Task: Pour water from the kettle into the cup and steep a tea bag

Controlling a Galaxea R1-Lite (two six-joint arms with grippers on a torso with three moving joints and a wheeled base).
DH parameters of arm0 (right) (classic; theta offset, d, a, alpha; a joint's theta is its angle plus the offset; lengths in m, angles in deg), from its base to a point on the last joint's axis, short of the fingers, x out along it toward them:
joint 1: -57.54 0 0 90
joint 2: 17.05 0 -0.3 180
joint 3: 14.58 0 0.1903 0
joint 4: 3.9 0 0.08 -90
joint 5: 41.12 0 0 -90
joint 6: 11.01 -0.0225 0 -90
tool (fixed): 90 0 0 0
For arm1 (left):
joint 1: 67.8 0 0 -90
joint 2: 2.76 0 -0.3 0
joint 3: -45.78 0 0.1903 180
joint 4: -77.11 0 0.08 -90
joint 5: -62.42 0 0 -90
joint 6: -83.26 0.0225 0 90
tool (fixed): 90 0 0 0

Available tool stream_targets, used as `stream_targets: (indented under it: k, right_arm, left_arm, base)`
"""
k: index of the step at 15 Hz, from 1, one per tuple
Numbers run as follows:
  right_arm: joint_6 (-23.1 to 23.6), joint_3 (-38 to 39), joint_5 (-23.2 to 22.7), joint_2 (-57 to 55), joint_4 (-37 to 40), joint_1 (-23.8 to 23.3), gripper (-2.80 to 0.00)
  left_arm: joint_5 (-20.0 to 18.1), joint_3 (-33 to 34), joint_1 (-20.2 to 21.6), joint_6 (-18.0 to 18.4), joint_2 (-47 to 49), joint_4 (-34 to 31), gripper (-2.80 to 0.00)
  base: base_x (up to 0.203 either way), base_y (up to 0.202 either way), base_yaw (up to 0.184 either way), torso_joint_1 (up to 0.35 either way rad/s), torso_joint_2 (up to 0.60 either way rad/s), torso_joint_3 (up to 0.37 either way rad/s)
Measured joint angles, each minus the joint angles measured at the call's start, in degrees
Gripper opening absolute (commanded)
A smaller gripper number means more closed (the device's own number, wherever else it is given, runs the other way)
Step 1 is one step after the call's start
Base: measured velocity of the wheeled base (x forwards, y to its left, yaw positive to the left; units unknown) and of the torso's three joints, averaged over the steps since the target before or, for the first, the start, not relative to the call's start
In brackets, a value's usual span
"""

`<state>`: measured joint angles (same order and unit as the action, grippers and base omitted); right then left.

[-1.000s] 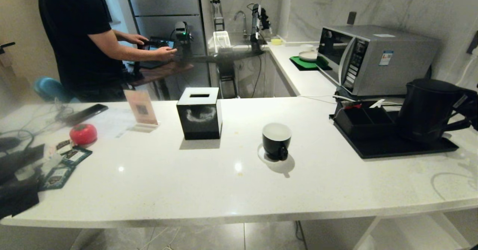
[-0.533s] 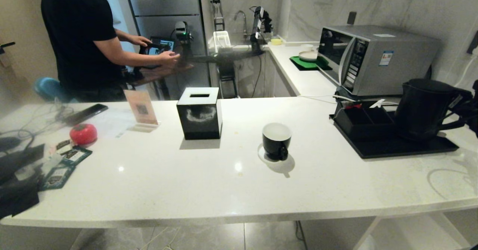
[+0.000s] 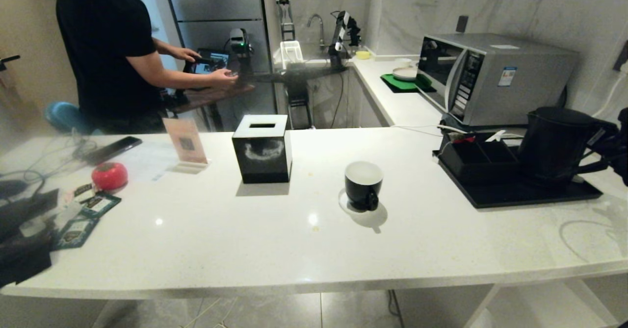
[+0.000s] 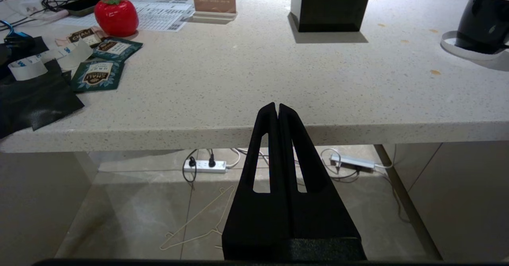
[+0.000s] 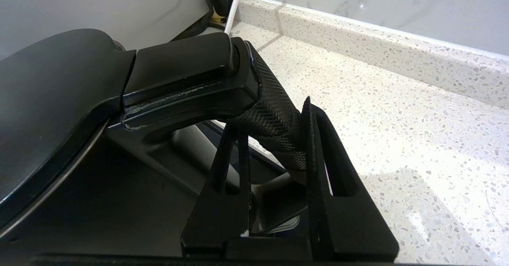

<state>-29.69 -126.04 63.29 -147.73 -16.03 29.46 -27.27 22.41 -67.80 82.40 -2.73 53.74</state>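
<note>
- Nearest to me, the left gripper [image 4: 277, 109] is parked low, below the near edge of the counter [image 3: 304, 249], its two fingers pressed together with nothing between them.
- On the near left of the counter I see dark tea sachets [image 4: 97, 74] lying flat beside a black cloth [image 4: 35, 99], and a red tomato-shaped object [image 3: 109, 175] just beyond them.
- Toward the middle, the cup [image 3: 363, 185] stands upright on a white coaster [image 3: 346, 203], white inside showing, its small handle turned toward the near side. I cannot tell whether anything is in it.
- Left of the cup and a little farther back sits the black cube tissue box [image 3: 262, 148], with a small card stand [image 3: 185, 144] further left.
- On the far right, the kettle [image 3: 557, 144] is over the black tray [image 3: 515, 193], spout pointing left toward a compartmented black organiser [image 3: 478, 159] on the same tray. I cannot tell whether its base touches the tray.
- My right gripper [image 5: 274, 138] is at the kettle's loop handle [image 5: 274, 115]: the fingers are partly closed, one on each side of the textured grip, clamping it. In the head view the gripper sits at the right edge.
- Behind the tray stands a silver microwave [image 3: 490, 75] against the marble wall.
- Farthest back, on the left, a person [image 3: 105, 48] in a black shirt faces away from the counter, hands at a tablet [image 3: 208, 63] on a stand.
</note>
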Motion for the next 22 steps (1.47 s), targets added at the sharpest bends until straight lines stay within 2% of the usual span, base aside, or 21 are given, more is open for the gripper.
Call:
stream_targets:
  k: [10, 11, 22]
  right_arm:
    - [0.11, 0.0, 0.04, -0.2, 0.56, -0.05, -2.8]
    - [0.08, 0.0, 0.05, -0.18, 1.01, -0.05, 0.0]
    - [0.52, 0.32, 0.28, 0.69, 1.07, -0.05, 0.0]
  left_arm:
    - [0.01, 0.0, 0.0, 0.0, 0.0, 0.0, -2.8]
    - [-0.01, 0.0, 0.0, 0.0, 0.0, 0.0, -2.8]
    - [0.02, 0.0, 0.0, 0.01, 0.0, 0.0, -2.8]
  base:
    - [0.0, 0.0, 0.0, 0.0, 0.0, 0.0]
    - [0.0, 0.0, 0.0, 0.0, 0.0, 0.0]
    - [0.0, 0.0, 0.0, 0.0, 0.0, 0.0]
